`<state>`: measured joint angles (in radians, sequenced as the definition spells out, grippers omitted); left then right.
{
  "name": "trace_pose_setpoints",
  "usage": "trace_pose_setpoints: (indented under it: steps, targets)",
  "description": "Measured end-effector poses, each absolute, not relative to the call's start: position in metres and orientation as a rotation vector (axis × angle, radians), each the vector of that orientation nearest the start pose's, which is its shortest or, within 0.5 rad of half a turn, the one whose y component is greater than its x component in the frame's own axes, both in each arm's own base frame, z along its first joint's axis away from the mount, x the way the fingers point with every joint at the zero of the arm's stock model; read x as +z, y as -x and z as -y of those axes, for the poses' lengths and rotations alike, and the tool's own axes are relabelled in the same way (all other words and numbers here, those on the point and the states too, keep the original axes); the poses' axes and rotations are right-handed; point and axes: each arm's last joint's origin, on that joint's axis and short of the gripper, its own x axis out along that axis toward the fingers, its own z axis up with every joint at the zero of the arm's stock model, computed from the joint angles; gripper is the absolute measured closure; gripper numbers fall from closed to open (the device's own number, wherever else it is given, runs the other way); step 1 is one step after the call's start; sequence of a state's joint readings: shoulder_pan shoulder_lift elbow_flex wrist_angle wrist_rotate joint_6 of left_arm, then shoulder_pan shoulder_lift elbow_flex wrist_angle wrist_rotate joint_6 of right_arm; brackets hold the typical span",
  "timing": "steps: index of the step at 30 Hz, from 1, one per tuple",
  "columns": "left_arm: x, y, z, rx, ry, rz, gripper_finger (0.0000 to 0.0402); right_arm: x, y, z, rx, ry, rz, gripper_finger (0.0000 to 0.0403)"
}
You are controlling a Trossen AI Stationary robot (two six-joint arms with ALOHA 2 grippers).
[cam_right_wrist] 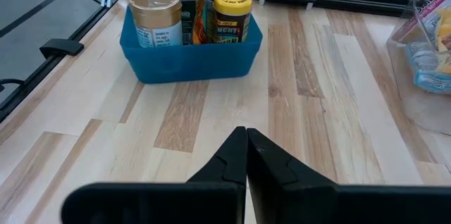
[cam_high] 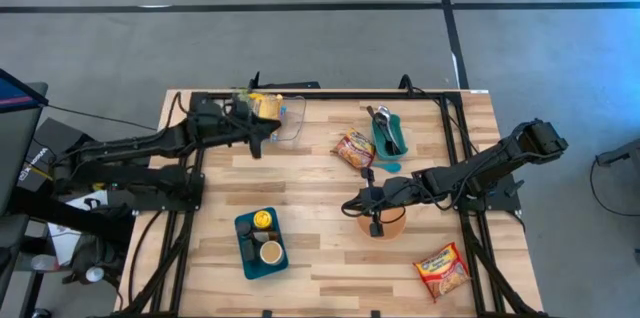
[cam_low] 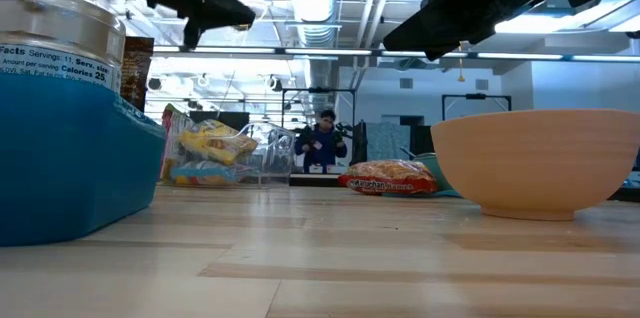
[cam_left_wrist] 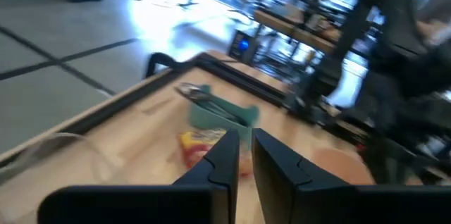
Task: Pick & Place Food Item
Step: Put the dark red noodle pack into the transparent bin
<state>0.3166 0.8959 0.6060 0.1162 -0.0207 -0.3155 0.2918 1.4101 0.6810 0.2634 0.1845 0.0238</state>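
A ramen packet [cam_high: 353, 148] lies flat on the table at mid-far, and also shows in the left wrist view [cam_left_wrist: 196, 146] and the low view [cam_low: 388, 176]. A second packet [cam_high: 442, 268] lies near the right front. A clear container [cam_high: 287, 118] at the far left holds yellow food [cam_low: 215, 143]. My left gripper [cam_high: 268, 131] hovers beside that container, open by a narrow gap [cam_left_wrist: 246, 155] and empty. My right gripper [cam_high: 350, 206] is shut [cam_right_wrist: 246, 143] and empty, above the table just left of a tan bowl [cam_high: 388, 224].
A teal tray [cam_high: 388, 138] with tongs stands at the far middle. A blue bin [cam_high: 260, 243] with jars [cam_right_wrist: 153, 13] stands at the near left. A black frame [cam_high: 320, 95] runs along the table's edges. Bare wood lies between the bin and the bowl.
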Motion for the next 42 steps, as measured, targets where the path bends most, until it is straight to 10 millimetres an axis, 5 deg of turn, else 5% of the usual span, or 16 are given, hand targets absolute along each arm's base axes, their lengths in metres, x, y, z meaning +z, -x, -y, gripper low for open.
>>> trace_pose_setpoints:
  steps: [18, 42]
  targets:
    - [0.28, -0.205, -0.005, 0.057, 0.129, -0.157, 0.0399, 0.204, -0.278, -0.073, 0.082, 0.067, -0.435, 0.0403]
    - [0.283, -0.212, -0.001, 0.031, 0.078, -0.103, 0.0399, 0.204, -0.28, -0.065, 0.034, -0.028, -0.443, 0.0403]
